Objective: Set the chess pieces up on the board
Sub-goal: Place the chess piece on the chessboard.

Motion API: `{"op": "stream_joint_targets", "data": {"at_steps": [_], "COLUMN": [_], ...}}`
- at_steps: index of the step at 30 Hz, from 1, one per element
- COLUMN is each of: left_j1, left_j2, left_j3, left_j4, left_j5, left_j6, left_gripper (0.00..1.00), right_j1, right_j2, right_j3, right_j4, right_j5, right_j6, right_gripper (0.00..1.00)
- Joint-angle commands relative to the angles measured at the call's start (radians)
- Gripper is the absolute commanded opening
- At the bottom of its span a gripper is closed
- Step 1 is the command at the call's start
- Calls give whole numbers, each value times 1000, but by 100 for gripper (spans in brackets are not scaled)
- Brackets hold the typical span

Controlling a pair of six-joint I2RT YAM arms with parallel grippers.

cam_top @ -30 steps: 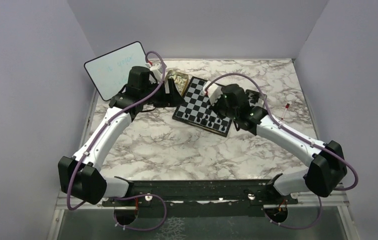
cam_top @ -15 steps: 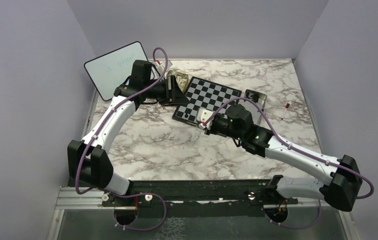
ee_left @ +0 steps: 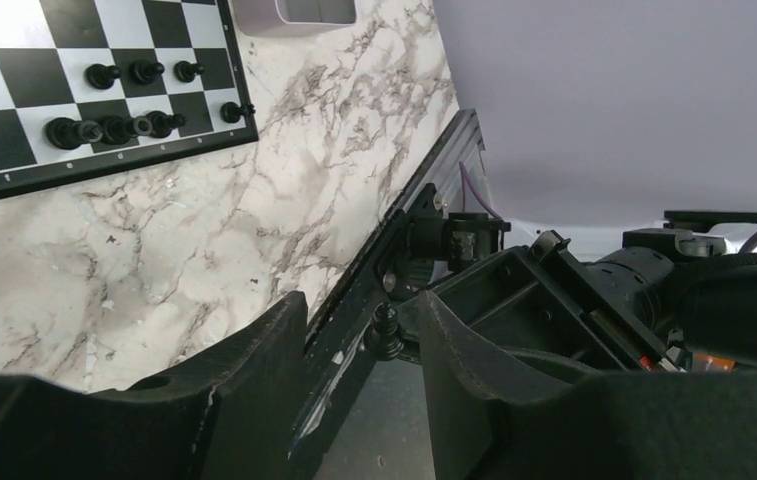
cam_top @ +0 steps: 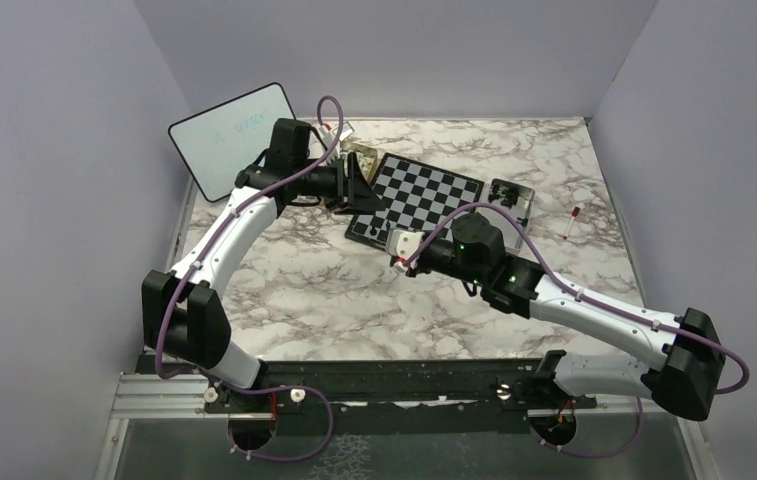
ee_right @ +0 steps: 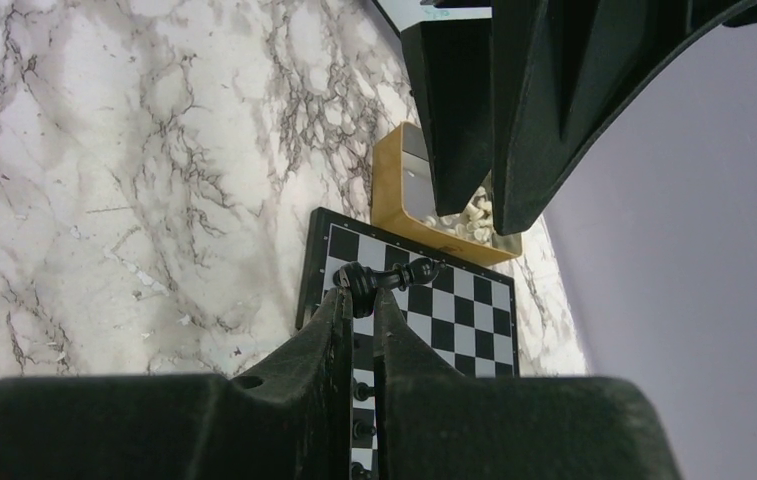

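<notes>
Right end effector [ee_right: 359, 298], clamped on a small black chess piece [ee_right: 386, 277], has retracted. The checkered black-and-white board [ee_right: 454, 312] lies ahead; placement pending. Left end effector [ee_left: 359, 320]: empty.

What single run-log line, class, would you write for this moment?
right gripper: shut on black piece, near board | left gripper: part open, at that piece | board: some black men set

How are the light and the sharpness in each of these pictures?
Top external: soft even light, no glare, the board sharp. Left wrist: near jaws dark, slightly blurred; board sharp. Right wrist: jaws almost black silhouettes; the black piece they pinch is sharp.
</notes>
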Motion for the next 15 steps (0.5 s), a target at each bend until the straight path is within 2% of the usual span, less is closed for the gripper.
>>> {"op": "stream_joint_targets", "data": {"at_steps": [1, 9, 15], "left_j1": [-29, -79, -80], "left_j2": [12, 28, 35], "left_j3": [15, 3, -15], "left_j4": [11, 11, 11], "left_j5": [50, 58, 76], "left_j6": [-16, -5, -4], "left_gripper": [45, 40, 27], "right_j1": [10, 19, 20], "right_j2": [-7, -10, -18], "right_j3": [13, 13, 0], "right_j4": [37, 11, 24], "right_j5": [-2, 15, 29], "right_j6": [-27, -18, -20], "right_gripper": [9, 9, 9]}}
